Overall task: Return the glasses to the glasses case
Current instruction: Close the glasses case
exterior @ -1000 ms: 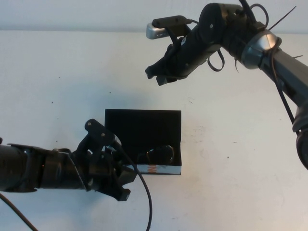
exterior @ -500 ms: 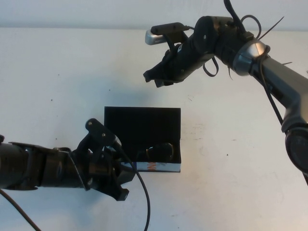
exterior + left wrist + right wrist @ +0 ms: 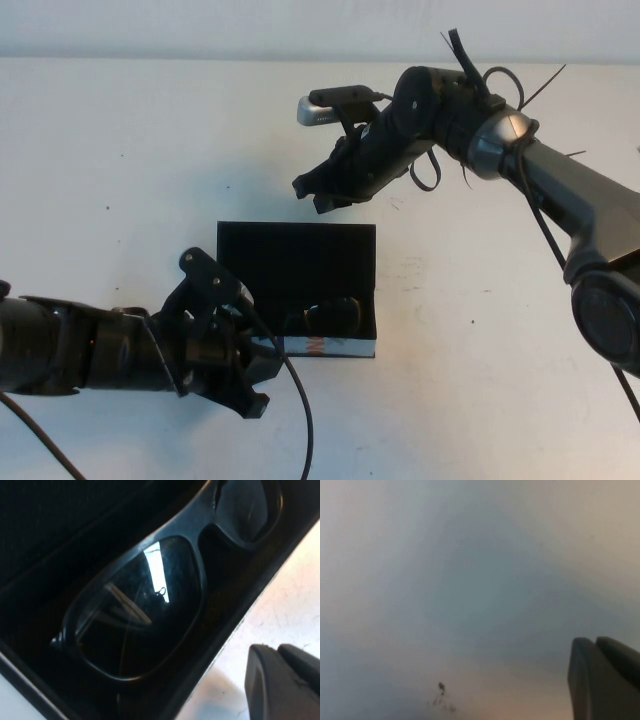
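glasses [image 3: 135, 625] — dark | glasses case [image 3: 296, 262] — black, white-orange front | table [image 3: 120, 150] — white

I note glossy plastic glasses [image 3: 145, 605] with reflective lenses in a matt black-lined glasses case [image 3: 296, 262], a matt white, faintly scuffed table [image 3: 480, 330], and seemingly matt plastic on both grippers.
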You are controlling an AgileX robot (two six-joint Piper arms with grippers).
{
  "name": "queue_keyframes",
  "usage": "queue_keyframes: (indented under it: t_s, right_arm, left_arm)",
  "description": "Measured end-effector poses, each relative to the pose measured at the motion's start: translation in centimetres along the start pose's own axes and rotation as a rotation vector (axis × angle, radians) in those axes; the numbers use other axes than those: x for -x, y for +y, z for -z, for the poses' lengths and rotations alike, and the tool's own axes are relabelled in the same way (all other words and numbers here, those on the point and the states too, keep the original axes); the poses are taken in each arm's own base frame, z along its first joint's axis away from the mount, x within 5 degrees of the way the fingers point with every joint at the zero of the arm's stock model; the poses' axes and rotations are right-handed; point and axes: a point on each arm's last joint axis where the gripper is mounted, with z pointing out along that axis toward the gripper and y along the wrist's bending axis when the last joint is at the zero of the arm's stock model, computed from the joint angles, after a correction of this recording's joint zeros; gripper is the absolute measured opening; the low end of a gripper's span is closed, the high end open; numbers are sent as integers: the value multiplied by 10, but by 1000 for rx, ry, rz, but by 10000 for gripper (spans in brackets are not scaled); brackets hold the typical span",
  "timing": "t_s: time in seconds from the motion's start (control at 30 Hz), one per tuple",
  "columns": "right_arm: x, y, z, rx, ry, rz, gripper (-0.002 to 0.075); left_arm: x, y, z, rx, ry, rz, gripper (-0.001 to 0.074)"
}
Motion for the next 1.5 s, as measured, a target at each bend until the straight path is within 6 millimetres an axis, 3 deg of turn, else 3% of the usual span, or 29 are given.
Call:
queue_keyframes:
  t_s: [0.2,0.43,0.6,1.0,1.2,1.33,1.5]
  right_arm:
    - [-6,6,2,58,73,10,-11]
    - [-4,14,18,98,165,44,-11]
    - [2,21,29,109,158,67,-11]
    - [0,44,27,122,175,93,-11]
    - [4,51,43,122,158,78,-11]
    - [-2,59,50,125,181,80,-11]
    - [-13,61,43,129,235,72,-11]
  left_arm:
    - [0,0,0,2,1,0,-1]
    - [0,1,0,11,5,0,-1]
    - [-1,1,0,13,6,-1,-1]
    - [-1,3,0,32,14,-2,-1]
    - [-1,3,0,33,15,-2,-1]
    - [-1,3,0,35,15,-3,-1]
    - [-1,3,0,35,15,-3,-1]
